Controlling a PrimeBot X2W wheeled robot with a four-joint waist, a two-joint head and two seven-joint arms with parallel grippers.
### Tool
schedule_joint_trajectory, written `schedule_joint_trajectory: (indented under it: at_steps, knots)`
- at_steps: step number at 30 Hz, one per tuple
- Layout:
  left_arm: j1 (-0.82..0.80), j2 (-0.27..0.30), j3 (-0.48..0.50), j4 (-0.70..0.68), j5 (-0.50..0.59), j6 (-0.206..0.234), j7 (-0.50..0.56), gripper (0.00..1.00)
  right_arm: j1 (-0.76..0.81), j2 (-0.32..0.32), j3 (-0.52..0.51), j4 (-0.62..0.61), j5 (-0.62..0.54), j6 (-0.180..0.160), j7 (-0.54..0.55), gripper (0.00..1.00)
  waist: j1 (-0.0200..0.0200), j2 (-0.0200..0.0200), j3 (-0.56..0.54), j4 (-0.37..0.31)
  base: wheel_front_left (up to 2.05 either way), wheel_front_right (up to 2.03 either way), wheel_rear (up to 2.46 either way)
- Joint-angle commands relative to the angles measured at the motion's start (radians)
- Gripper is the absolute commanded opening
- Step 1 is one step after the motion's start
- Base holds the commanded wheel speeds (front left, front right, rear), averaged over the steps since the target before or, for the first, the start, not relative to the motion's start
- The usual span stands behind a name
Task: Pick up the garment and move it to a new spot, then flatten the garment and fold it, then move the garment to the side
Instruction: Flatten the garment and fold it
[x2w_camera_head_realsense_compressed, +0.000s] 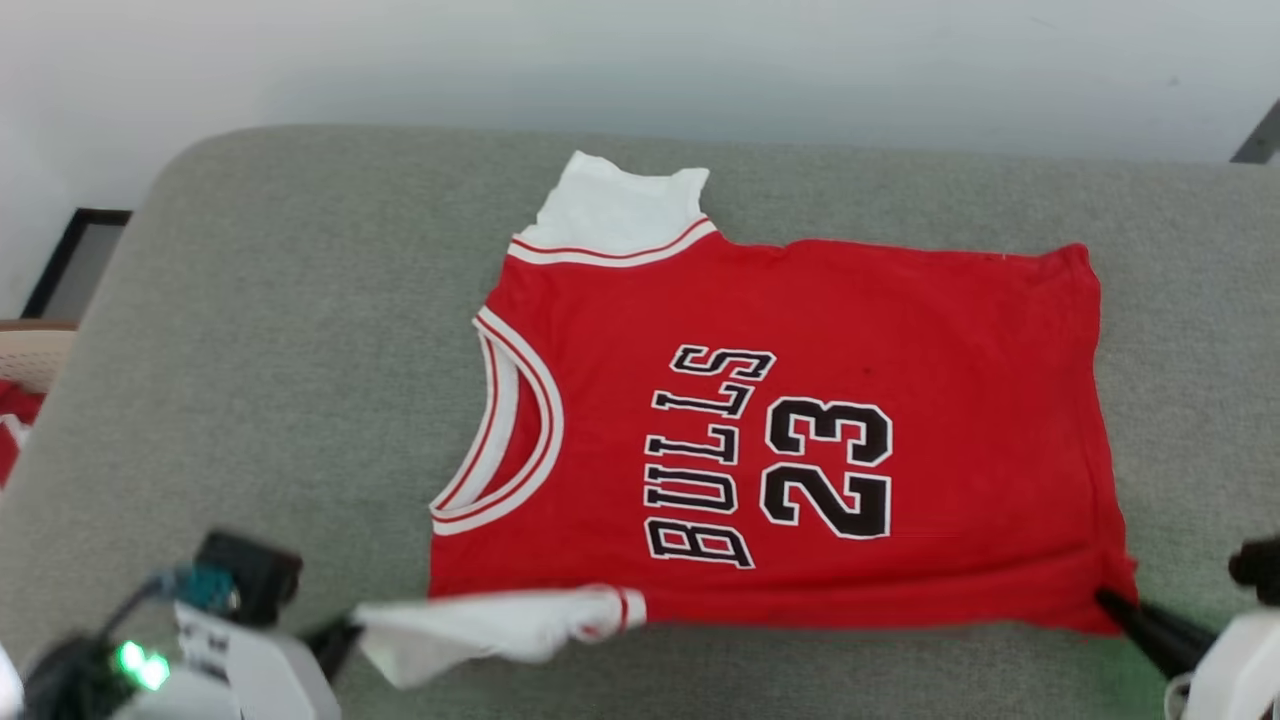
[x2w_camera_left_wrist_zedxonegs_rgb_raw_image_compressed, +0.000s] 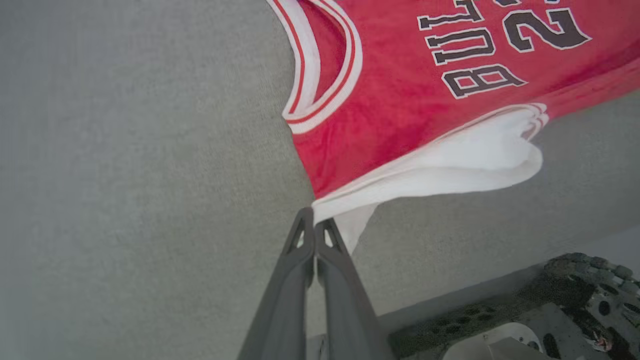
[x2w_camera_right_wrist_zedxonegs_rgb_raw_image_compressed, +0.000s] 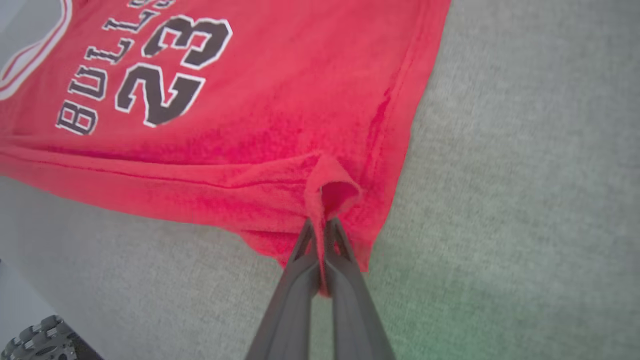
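The garment (x2w_camera_head_realsense_compressed: 800, 430) is a red jersey with black "BULLS 23" lettering, spread on the grey cushioned surface (x2w_camera_head_realsense_compressed: 280, 330) with its neck toward my left. Striped trim rims the neck hole, and a white sleeve (x2w_camera_head_realsense_compressed: 620, 210) lies at the far side. My left gripper (x2w_camera_head_realsense_compressed: 345, 628) is shut on the near white sleeve (x2w_camera_left_wrist_zedxonegs_rgb_raw_image_compressed: 450, 165), pinching its tip (x2w_camera_left_wrist_zedxonegs_rgb_raw_image_compressed: 314, 212). My right gripper (x2w_camera_head_realsense_compressed: 1110, 600) is shut on the garment's near hem corner (x2w_camera_right_wrist_zedxonegs_rgb_raw_image_compressed: 325, 200), which bunches into a small fold between the fingers (x2w_camera_right_wrist_zedxonegs_rgb_raw_image_compressed: 320, 230).
A dark frame (x2w_camera_head_realsense_compressed: 75, 255) leans against the pale wall at the far left. A pale basket edge with red fabric (x2w_camera_head_realsense_compressed: 20, 400) sits at the left border. The robot's wheeled base (x2w_camera_left_wrist_zedxonegs_rgb_raw_image_compressed: 550, 310) shows below the cushion's near edge.
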Motion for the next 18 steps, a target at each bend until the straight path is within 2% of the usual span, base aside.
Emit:
schedule_joint_trajectory:
  at_steps: [1,4,8,11,12,18]
  knots:
    - [-0.042,0.009,0.007,0.010,0.030,-0.023,0.023,0.00,-0.026,0.006,-0.016,-0.011,-0.015,-0.001,0.017,0.00,0.0000,0.0000,0.016,-0.017,0.00,0.00,0.00]
    - [-0.135,-0.006,0.022,0.060,0.077,-0.090,0.077,0.00,-0.076,0.031,-0.041,-0.024,-0.037,-0.001,0.058,0.00,0.0000,0.0000,0.031,-0.031,0.00,0.00,0.00]
    - [-0.252,-0.061,0.034,0.168,0.120,-0.191,0.137,0.00,-0.151,0.064,-0.062,0.004,-0.064,-0.001,0.108,0.00,0.0000,0.0000,0.055,-0.046,0.00,0.00,0.00]
    - [-0.332,-0.126,0.040,0.263,0.140,-0.265,0.166,0.00,-0.210,0.087,-0.068,0.047,-0.095,-0.001,0.142,0.00,0.0000,0.0000,0.073,-0.051,0.00,0.00,0.00]
    - [-0.332,-0.126,0.040,0.263,0.140,-0.265,0.166,0.00,-0.210,0.087,-0.068,0.047,-0.095,-0.001,0.142,0.00,0.0000,0.0000,0.073,-0.051,0.00,0.00,0.00]
    - [-0.438,-0.260,0.023,0.496,0.138,-0.395,0.212,0.00,-0.315,0.143,-0.051,0.137,-0.122,-0.001,0.201,0.00,0.0000,0.0000,0.109,-0.063,0.00,0.00,0.00]
